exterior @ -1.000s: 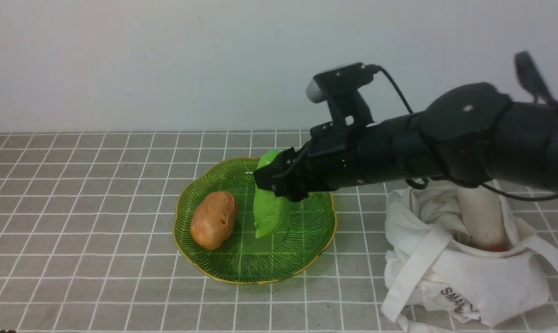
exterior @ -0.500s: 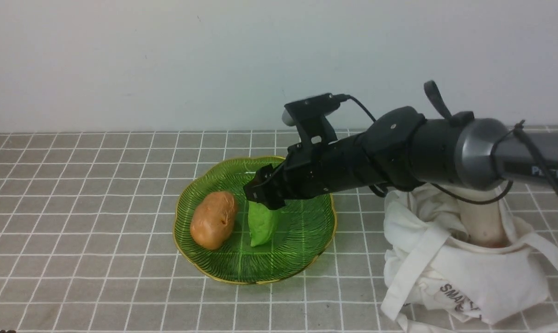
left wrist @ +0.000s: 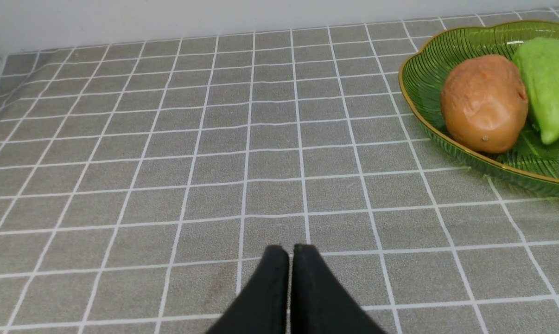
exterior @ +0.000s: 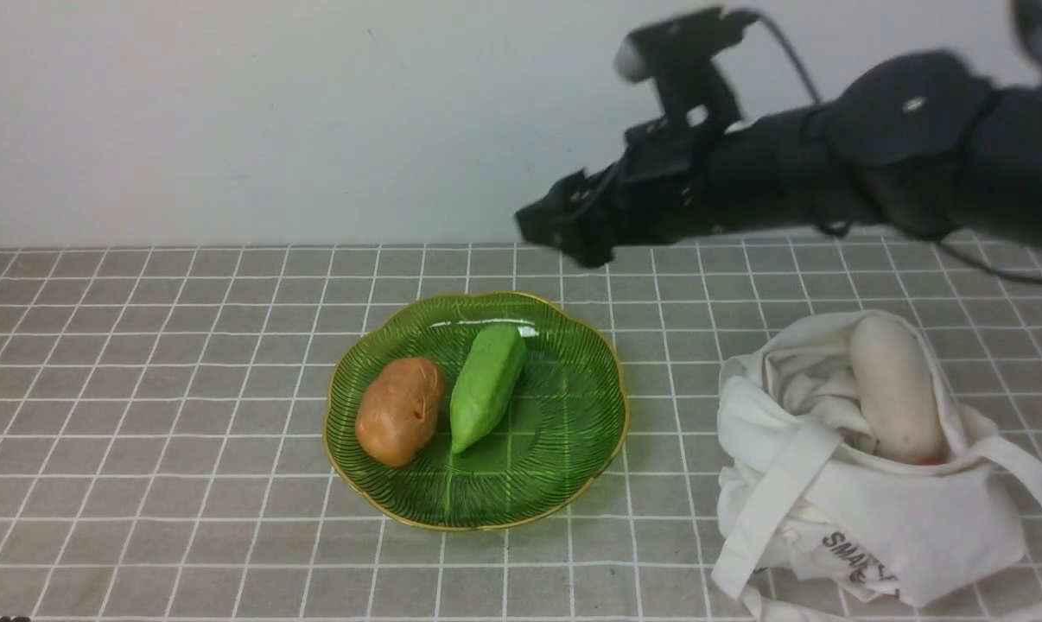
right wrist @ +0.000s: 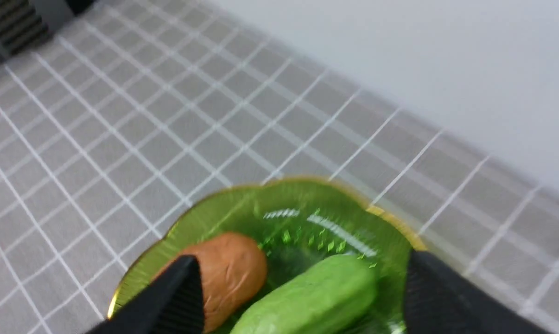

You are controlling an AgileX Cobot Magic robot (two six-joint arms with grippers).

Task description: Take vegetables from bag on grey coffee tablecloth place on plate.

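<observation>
Front view puts your right pincer (exterior: 573, 226) high past the one o'clock edge of the plate (exterior: 564, 449), spread wide and empty. Your left pincer (left wrist: 291, 260) is pressed shut on nothing. The plate holds two vegetables: one potato (exterior: 400, 410) at nine o'clock and one green oblong (exterior: 486, 384) just beside it. One radish (exterior: 892, 389) remains in the single bag (exterior: 884, 527) at the plate's three o'clock. By my judgement, drawing back comes next: lift away from the plate and close the empty right pincer.
</observation>
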